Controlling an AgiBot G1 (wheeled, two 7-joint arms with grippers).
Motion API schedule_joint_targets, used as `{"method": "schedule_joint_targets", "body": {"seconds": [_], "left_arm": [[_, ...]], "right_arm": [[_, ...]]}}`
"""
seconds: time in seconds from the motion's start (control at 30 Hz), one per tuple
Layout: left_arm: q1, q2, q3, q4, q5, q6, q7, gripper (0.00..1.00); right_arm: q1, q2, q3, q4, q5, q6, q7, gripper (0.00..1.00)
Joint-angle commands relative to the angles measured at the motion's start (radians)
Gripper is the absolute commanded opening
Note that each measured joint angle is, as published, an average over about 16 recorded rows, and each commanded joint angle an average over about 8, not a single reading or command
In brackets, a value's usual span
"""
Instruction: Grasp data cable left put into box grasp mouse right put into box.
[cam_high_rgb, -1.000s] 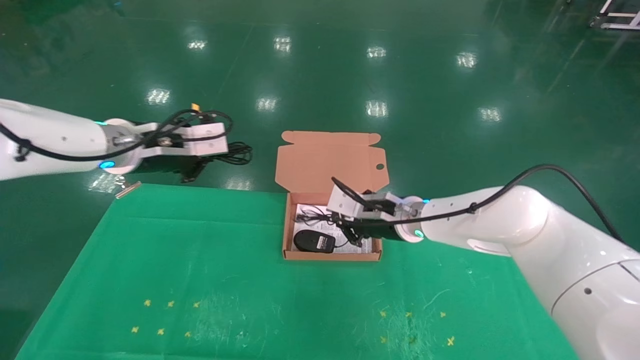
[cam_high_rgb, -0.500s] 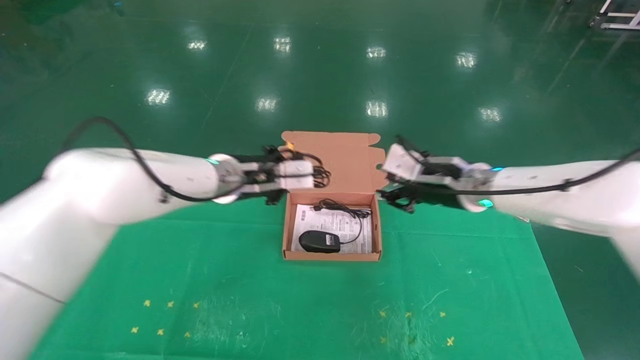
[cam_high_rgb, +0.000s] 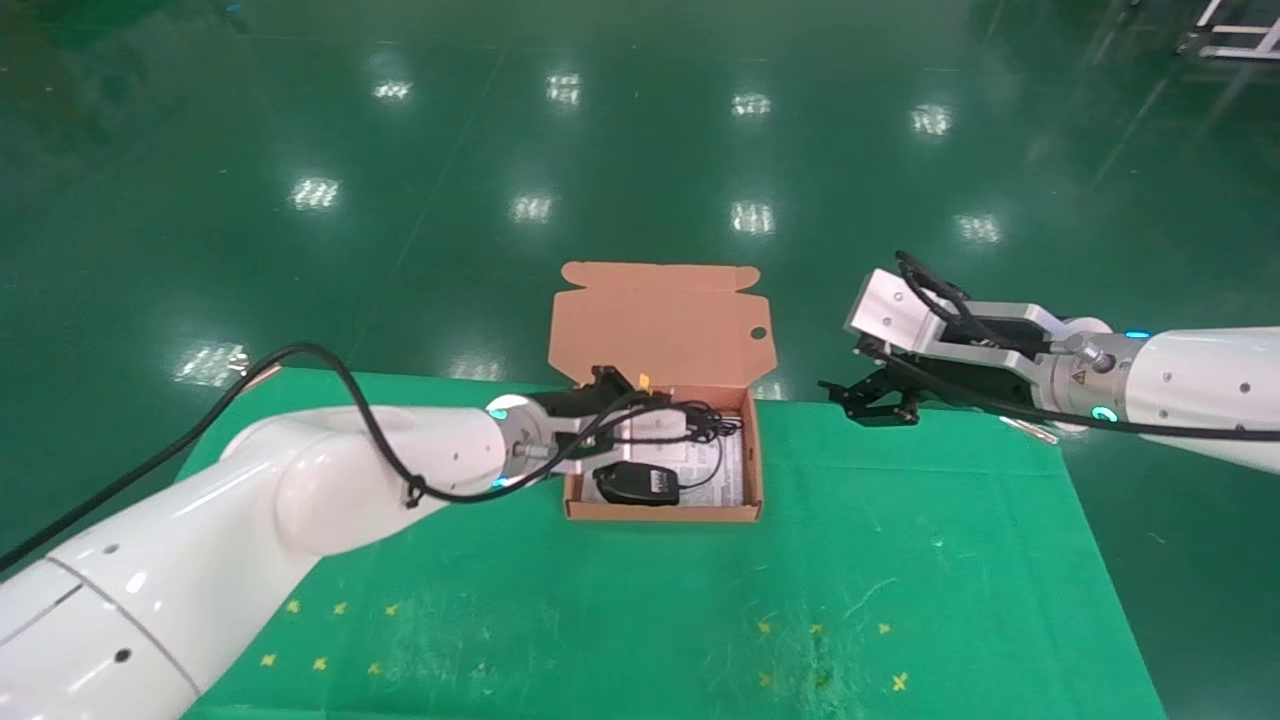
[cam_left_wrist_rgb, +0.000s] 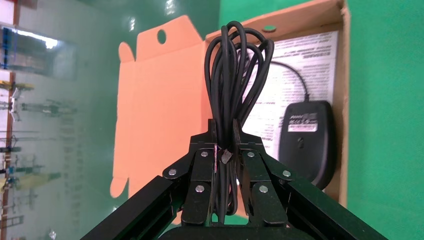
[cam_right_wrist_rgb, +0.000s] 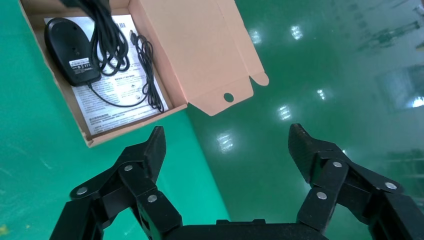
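Observation:
The orange box (cam_high_rgb: 660, 512) stands open at the far middle of the green table, its lid (cam_high_rgb: 660, 320) folded back. The black mouse (cam_high_rgb: 635, 483) lies inside on the white sheet, label side up, with its cord trailing beside it. My left gripper (cam_high_rgb: 690, 425) hovers over the box, shut on the coiled data cable (cam_high_rgb: 712, 420). In the left wrist view the data cable (cam_left_wrist_rgb: 235, 65) hangs in loops from the gripper (cam_left_wrist_rgb: 225, 137) over the box beside the mouse (cam_left_wrist_rgb: 305, 135). My right gripper (cam_high_rgb: 870, 405) is open and empty, right of the box at the table's far edge (cam_right_wrist_rgb: 227, 142).
The green cloth (cam_high_rgb: 640, 600) covers the table, with small yellow crosses (cam_high_rgb: 340, 608) near the front. Beyond the far edge lies glossy green floor (cam_high_rgb: 640, 150). The left arm (cam_high_rgb: 330, 490) reaches across the table's left half.
My left arm swung in from the far left, carrying the data cable over the box. My right gripper left the box, leaving the mouse there, and moved away to the right.

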Motion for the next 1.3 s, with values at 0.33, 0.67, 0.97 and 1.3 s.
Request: {"method": "schedule_joint_targets", "body": {"seconds": [0.33,0.67,0.97,1.3], "left_arm": [[-0.006,0.004,0.123,0.011,-0.108,-0.058,-0.006,1.00],[-0.012,-0.029,0.104,-0.021,-0.110,-0.047,-0.015,1.00],[-0.114,-0.095,0.065,-0.049,-0.105,-0.053,-0.076,1.00],[-0.141,-0.112,0.038,-0.047,-0.115,-0.028,-0.091,1.00]], "right_arm": [[-0.023,0.066,-0.002,0.143,-0.059,-0.006,0.103,1.00],[-0.021,0.057,-0.001,0.125,-0.052,-0.004,0.094,1.00],[0.060,0.033,0.019,0.113,-0.095,0.017,0.062,1.00],[0.102,0.029,0.034,0.110,-0.104,-0.038,0.024,1.00]]}}
